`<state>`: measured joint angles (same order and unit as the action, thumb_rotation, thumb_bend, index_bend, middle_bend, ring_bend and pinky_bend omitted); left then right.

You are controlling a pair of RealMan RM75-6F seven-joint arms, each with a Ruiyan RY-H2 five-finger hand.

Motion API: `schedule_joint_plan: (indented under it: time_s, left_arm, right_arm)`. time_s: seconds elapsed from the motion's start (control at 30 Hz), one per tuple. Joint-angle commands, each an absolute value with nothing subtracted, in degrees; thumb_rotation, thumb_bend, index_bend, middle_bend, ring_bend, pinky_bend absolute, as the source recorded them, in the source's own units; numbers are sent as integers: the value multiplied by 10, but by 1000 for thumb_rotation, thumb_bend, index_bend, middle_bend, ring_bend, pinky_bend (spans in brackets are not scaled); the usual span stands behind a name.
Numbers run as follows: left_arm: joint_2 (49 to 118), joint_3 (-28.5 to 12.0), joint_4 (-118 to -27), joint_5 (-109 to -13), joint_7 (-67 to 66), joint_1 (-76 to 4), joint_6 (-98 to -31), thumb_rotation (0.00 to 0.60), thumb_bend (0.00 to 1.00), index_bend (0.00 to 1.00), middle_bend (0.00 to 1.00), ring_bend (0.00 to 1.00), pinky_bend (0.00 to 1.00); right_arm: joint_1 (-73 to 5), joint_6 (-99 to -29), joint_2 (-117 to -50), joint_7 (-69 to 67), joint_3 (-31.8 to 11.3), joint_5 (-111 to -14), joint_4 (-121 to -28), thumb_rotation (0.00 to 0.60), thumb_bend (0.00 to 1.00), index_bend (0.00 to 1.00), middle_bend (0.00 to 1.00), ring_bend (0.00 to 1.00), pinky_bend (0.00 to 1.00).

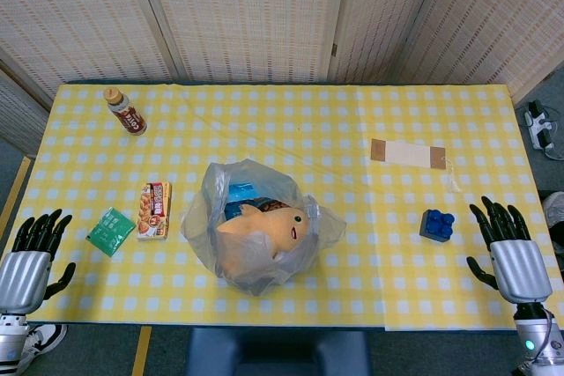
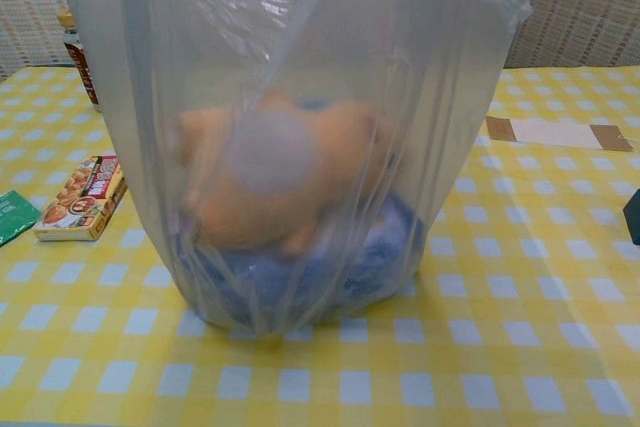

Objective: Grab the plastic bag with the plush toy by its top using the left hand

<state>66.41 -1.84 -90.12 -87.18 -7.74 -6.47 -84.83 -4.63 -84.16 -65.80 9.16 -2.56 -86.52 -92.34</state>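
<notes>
A translucent plastic bag (image 1: 256, 226) stands near the table's front middle, its mouth open upward. Inside it lies an orange plush toy (image 1: 264, 231) on something blue. In the chest view the bag (image 2: 290, 137) fills most of the frame, and the orange toy (image 2: 280, 172) shows blurred through the plastic. My left hand (image 1: 31, 261) hovers over the table's front left edge, fingers spread, far from the bag and holding nothing. My right hand (image 1: 511, 257) hovers over the front right edge, also spread and empty. Neither hand shows in the chest view.
A brown bottle (image 1: 125, 111) stands at the back left. A snack box (image 1: 154, 210) and a green packet (image 1: 110, 231) lie left of the bag. A blue block (image 1: 437, 224) and a white card with brown ends (image 1: 407, 154) lie to the right.
</notes>
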Motion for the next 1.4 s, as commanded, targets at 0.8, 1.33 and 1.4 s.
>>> schedule_joint_plan:
  time_s: [0.8, 1.33, 1.4]
  left_arm:
    - [620, 25, -823, -1058, 509, -163, -874, 600, 309, 63, 106, 62, 82]
    - [615, 15, -843, -1135, 550, -261, -909, 600, 130, 51, 63, 0, 0]
    - [606, 16, -861, -1134, 562, -271, -905, 600, 130, 51, 58, 0, 0]
  right_arm:
    - [-37, -853, -653, 82, -22, -874, -926, 600, 314, 0, 0, 0, 0]
    - [-47, -824, -639, 65, 2, -904, -933, 600, 314, 0, 0, 0, 0]
    - [-48, -823, -638, 64, 3, -905, -933, 600, 314, 0, 0, 0, 0]
